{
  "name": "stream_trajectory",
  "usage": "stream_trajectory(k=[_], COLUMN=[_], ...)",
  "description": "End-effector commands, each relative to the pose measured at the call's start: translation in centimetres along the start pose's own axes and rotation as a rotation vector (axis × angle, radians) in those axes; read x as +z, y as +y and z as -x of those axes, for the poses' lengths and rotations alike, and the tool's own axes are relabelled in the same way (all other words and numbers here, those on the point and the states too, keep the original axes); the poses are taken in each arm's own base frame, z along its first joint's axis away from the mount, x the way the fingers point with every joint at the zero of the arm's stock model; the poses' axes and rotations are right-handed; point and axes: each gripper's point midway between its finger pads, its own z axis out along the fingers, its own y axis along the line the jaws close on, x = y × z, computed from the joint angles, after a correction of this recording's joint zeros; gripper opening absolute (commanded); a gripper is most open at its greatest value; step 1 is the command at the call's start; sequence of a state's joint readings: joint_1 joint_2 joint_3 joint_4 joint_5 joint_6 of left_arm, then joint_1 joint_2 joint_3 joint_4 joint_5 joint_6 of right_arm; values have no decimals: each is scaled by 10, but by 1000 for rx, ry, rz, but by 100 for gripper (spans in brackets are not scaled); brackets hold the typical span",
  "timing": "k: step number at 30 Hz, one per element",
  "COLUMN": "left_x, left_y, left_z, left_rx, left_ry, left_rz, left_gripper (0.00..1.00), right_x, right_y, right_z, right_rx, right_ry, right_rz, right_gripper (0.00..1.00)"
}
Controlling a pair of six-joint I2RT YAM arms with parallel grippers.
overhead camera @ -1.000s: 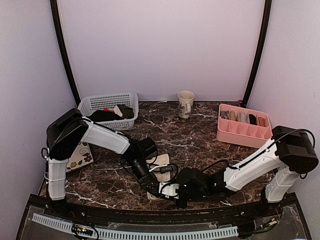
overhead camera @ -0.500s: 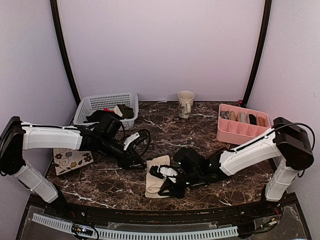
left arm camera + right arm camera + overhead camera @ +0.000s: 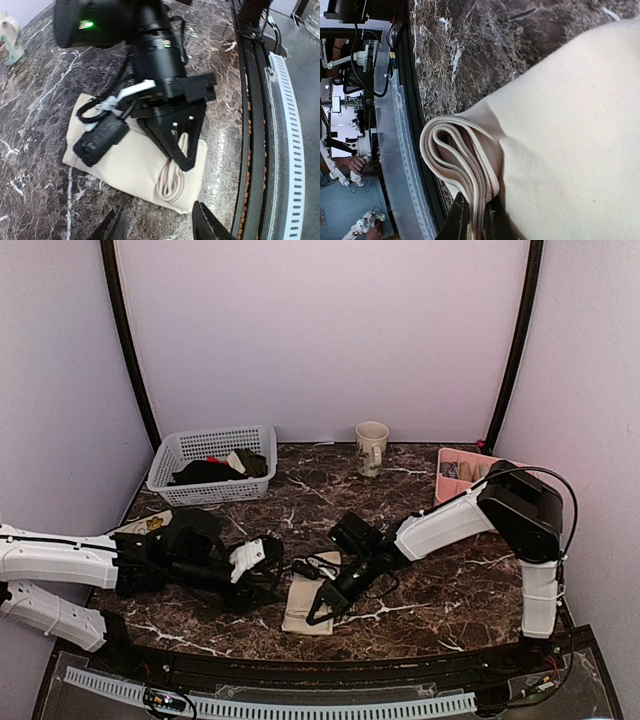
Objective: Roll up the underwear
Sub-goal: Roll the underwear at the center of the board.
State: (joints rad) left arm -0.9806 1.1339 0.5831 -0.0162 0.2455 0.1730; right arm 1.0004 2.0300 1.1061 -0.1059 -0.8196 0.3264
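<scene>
While the underwear (image 3: 298,612) lies folded on the bench (image 3: 440,590) near its front edge, your right gripper (image 3: 180,157) is clamped on its layered hem. Your left gripper (image 3: 157,227) sits just beside the cloth, jaws apart.

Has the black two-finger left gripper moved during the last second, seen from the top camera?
Yes. The left gripper went left: earlier it lay well right of the white plastic lattice basket, now it lies in line with that basket's right corner.
</scene>
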Motion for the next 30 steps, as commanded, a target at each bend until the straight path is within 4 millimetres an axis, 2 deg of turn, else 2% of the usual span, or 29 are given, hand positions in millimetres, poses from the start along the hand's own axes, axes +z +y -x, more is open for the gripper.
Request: stream_trajectory(k=[1, 4, 10, 17, 25, 30], left_x=[8, 21, 52, 73, 83, 88], left_y=[-13, -28, -47, -45, -44, -45], left_z=[-11, -18, -26, -18, -38, -61], left_rx=[144, 218, 346, 407, 435, 422], left_ry=[40, 83, 145, 145, 234, 342], left_rz=[33, 12, 4, 38, 20, -12], left_gripper=[47, 47, 47, 48, 47, 41], right_x=[8, 9, 11, 13, 11, 8], right_y=[-21, -30, -39, -44, -45, -45], right_z=[-23, -26, -33, -35, -34, -31], right_rx=[155, 180, 195, 203, 183, 171], right_ry=[71, 66, 79, 89, 86, 75], right_rz=[17, 17, 2, -7, -25, -30], right_gripper=[0, 0, 0, 0, 0, 0])
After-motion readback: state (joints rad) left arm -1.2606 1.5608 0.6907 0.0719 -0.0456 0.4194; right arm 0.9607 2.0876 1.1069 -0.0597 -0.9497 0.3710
